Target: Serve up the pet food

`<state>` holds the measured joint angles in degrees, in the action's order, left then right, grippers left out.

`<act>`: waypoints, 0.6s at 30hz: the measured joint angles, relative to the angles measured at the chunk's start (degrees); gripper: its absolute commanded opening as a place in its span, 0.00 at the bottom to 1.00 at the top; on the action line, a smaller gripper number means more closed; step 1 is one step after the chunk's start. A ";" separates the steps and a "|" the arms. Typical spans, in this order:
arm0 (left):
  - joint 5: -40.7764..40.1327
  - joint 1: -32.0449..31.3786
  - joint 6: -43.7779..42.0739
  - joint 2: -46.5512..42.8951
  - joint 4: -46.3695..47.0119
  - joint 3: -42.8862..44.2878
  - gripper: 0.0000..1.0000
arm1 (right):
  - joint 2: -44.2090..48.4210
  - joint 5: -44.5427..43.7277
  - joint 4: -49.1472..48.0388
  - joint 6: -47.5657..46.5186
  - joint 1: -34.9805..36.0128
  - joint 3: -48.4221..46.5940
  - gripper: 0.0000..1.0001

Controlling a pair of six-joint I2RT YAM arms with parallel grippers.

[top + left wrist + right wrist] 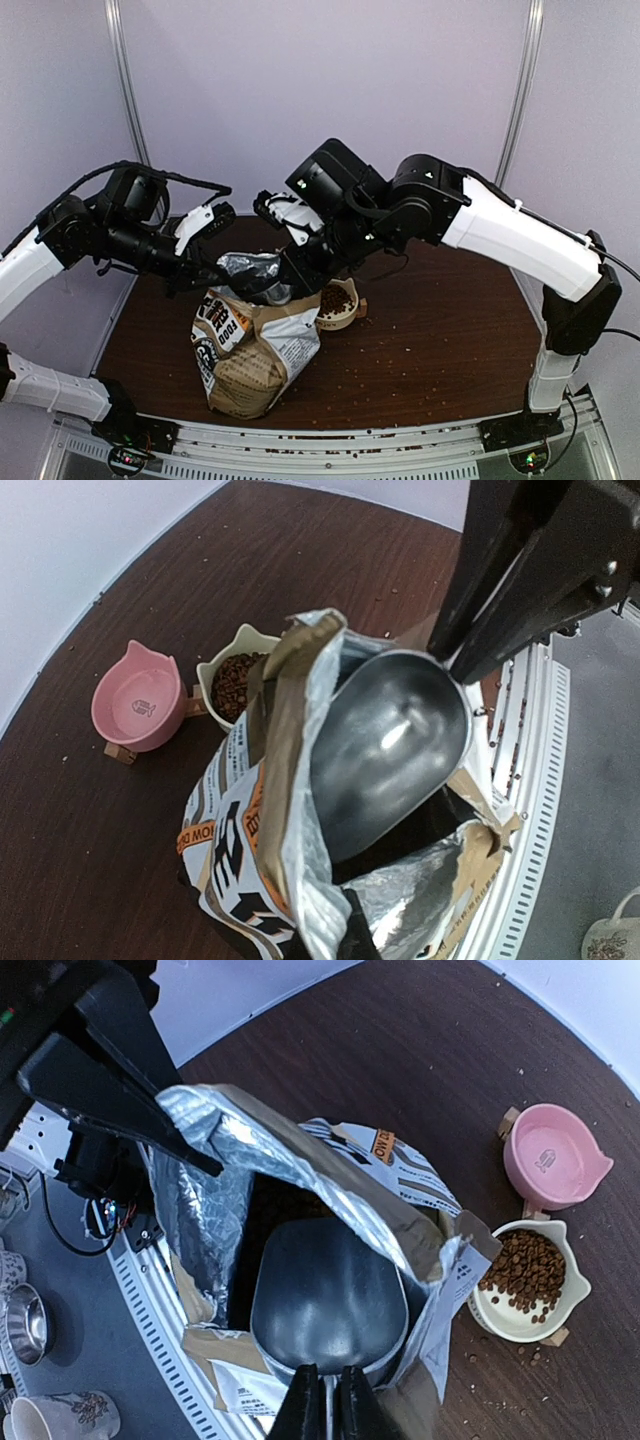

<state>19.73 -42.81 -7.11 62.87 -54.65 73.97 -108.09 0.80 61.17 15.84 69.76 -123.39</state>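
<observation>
The pet food, brown kibble (525,1268), fills a cream bowl (495,1328); it also shows in the top view (335,299) and the left wrist view (235,678). The printed bag (245,350) stands open at the table's front left. My left gripper (345,930) is shut on the bag's foil rim and holds the mouth open. My right gripper (330,1410) is shut on the handle of the silver scoop (330,1295). The scoop's bowl is empty and sits in the bag's mouth, as the left wrist view (390,750) shows. Kibble inside the bag is hidden in the dark.
An empty pink bowl (553,1158) stands beside the cream bowl, away from the bag. Loose kibble (420,345) is scattered over the brown table. Off the table's front edge are a metal bowl (25,1322) and a mug (60,1420).
</observation>
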 measured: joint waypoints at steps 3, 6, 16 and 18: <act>-0.09 -0.63 0.20 -0.63 0.98 -0.92 0.00 | 0.00 3.96 0.79 0.13 -0.39 1.60 0.00; 0.00 -0.76 0.79 -1.99 2.80 -2.80 0.00 | 0.00 6.47 1.38 -0.13 -0.55 3.04 0.00; 1.14 -0.76 5.05 -3.56 11.08 -8.09 0.00 | -8.79 4.50 -3.63 2.71 -0.22 3.43 0.00; 1.09 -0.74 5.79 -3.87 12.74 -9.68 0.00 | -11.28 2.84 -5.88 4.07 0.26 2.54 0.00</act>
<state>20.82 -43.55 -1.32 59.00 -41.91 64.29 -119.37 3.64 55.29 19.90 70.02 -120.86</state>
